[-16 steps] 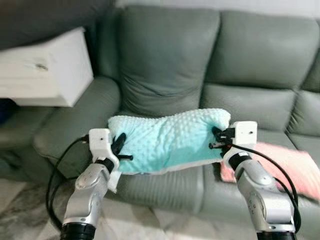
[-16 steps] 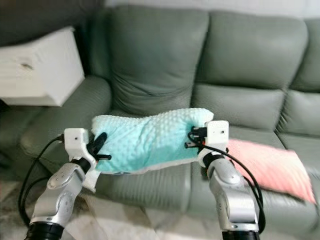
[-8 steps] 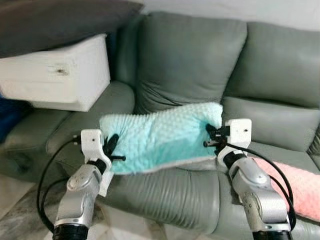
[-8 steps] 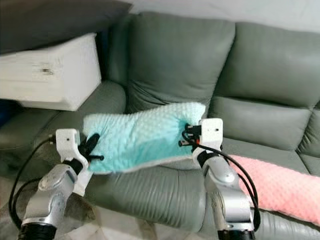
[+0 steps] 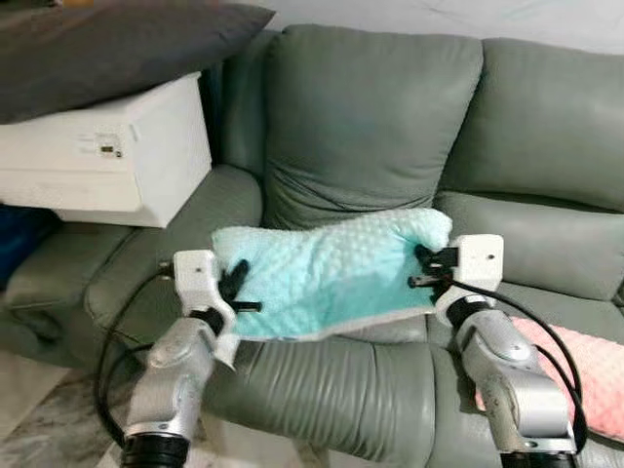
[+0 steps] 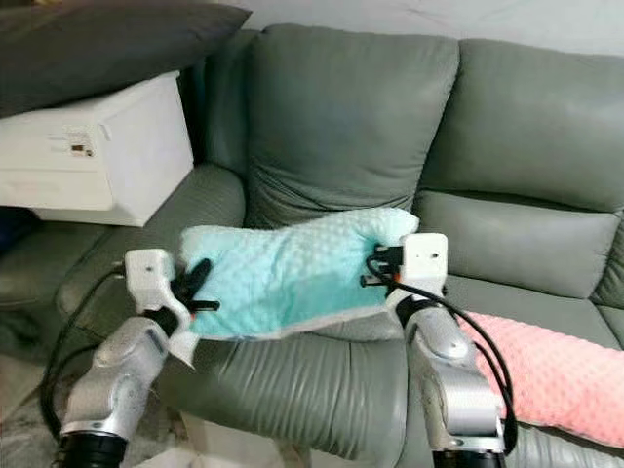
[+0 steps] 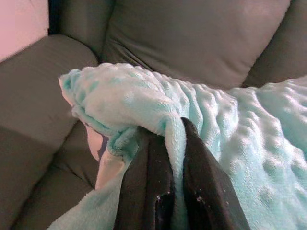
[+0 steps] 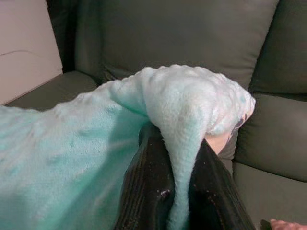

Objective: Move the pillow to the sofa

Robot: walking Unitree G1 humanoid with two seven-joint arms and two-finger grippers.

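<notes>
We hold the pillow (image 5: pixel 327 273) between left gripper (image 5: pixel 239 290) and right gripper (image 5: pixel 421 270), over the sofa (image 5: pixel 361 127) seat, box (image 5: pixel 107 156) far left, second pillow (image 5: pixel 585 366) near right

I see no words or numbers that I can read. The white box (image 5: pixel 117 146) by the sofa arm has a small label (image 5: pixel 107 146) on its front, with tiny dark marks on it. They are too small and blurry for me to tell what they say. I see no other print.
</notes>
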